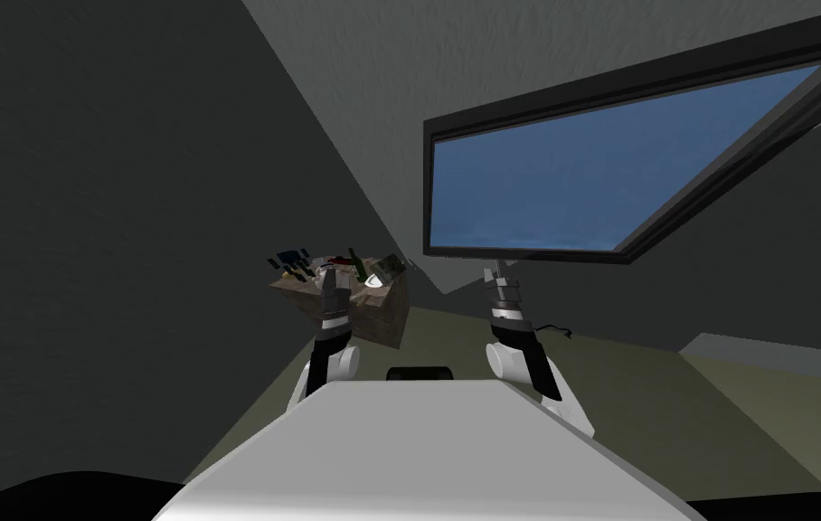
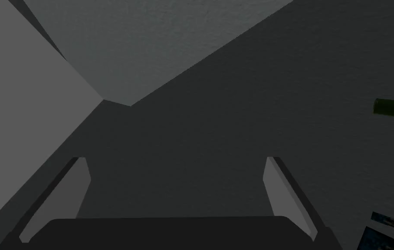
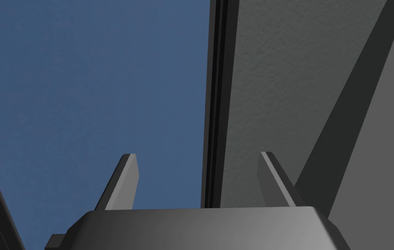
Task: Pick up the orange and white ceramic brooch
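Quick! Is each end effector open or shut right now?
Left end effector: open, holding nothing.
Right end effector: open, holding nothing.

I can read no text, label, brand, number or sign on anything in these views from here.

2 grippers (image 2: 176, 161) (image 3: 198, 155) — 1 table (image 1: 383, 318) — 1 window (image 1: 580, 172)
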Robot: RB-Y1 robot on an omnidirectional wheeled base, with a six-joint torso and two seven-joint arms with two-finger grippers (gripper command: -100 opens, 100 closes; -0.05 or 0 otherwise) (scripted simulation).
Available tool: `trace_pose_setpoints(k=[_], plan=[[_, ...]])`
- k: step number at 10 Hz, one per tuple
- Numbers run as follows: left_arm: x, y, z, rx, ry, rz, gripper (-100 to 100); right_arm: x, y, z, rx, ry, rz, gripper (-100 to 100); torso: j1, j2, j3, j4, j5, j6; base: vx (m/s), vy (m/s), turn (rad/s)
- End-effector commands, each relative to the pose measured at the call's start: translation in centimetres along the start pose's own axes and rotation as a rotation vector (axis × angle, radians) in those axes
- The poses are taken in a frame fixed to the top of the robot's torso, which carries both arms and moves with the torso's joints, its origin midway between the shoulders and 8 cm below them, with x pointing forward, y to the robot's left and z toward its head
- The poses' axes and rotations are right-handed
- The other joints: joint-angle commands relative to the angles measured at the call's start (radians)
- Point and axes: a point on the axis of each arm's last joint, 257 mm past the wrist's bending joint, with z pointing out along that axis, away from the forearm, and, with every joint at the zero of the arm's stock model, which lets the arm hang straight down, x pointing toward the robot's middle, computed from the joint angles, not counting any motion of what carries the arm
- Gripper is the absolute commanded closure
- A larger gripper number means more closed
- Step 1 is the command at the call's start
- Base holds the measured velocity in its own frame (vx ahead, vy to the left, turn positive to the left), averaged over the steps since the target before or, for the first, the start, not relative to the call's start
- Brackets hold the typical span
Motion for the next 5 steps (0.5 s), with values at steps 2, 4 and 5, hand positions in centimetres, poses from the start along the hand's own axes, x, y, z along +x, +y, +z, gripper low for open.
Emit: trace_pose_setpoints(k=[2,4,5], plan=[[0.13,0.47,-0.06,-0.015,0.053,-0.016,-100,0.00,0.00,0.00,0.000,0.000,0.000,0,0.000,0.000,0.000,0.000,0.000,0.000,0.015,-0.015,0.018],[0.15,0.80,-0.09,-0.027,0.079,-0.030,-100,0.00,0.00,0.00,0.000,0.000,0.000,0,-0.002,-0.002,-0.001,0.000,0.000,0.000,0.030,-0.038,0.018],[0.10,1.21,-0.12,-0.044,0.103,-0.050,-100,0.00,0.00,0.00,0.000,0.000,0.000,0,-0.002,-0.002,-0.001,0.000,0.000,0.000,0.024,-0.027,0.019]])
